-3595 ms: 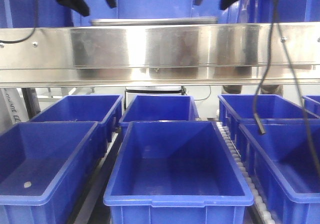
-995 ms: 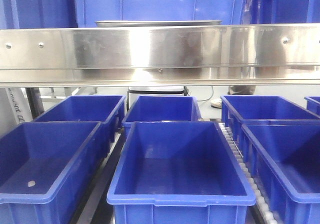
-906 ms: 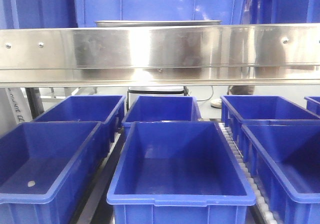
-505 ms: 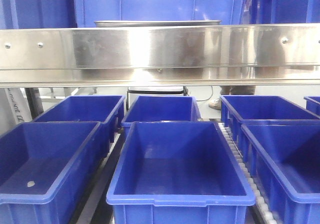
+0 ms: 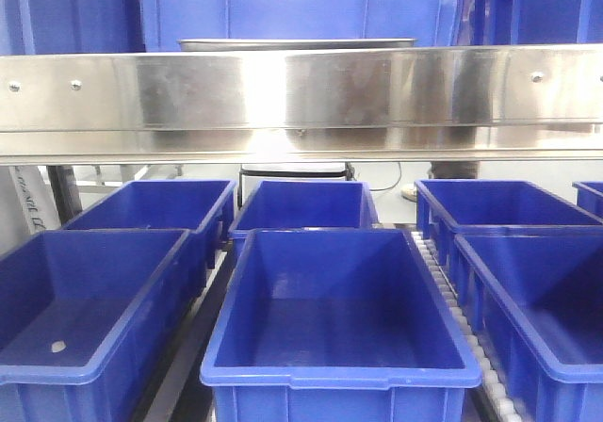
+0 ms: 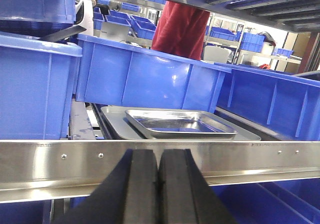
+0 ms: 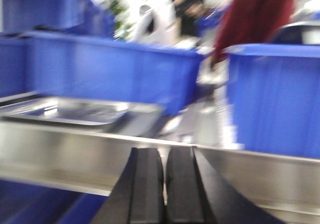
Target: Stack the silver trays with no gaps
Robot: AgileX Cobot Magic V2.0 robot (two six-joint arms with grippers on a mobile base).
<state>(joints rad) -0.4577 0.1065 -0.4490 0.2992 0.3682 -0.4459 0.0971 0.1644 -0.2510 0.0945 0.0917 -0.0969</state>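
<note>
Stack of silver trays [image 6: 180, 125] on the shelf behind the steel shelf rail [image 6: 250, 156]: a smaller shiny tray sitting on or in a wider, duller one, offset toward its right side. Upper tray seemingly tilted or riding high, its rim well proud of the lower rim on the near left, so nesting not clearly complete. From the front, only a thin rim line of the trays [image 5: 297, 43] above the rail [image 5: 301, 102]. In the blurred right wrist view, trays [image 7: 75, 111] off to the left, detail unreadable.

Left gripper [image 6: 158, 179] pressed together, holding nothing, drawn back in front of the rail. Right gripper [image 7: 164, 184] likewise closed on nothing, also short of the rail.

Judged nearly finished: 2 trays together, both arms clear. Left to settle, if anything: seating the top tray flat. Blue bins [image 5: 339, 300] below untouched
</note>
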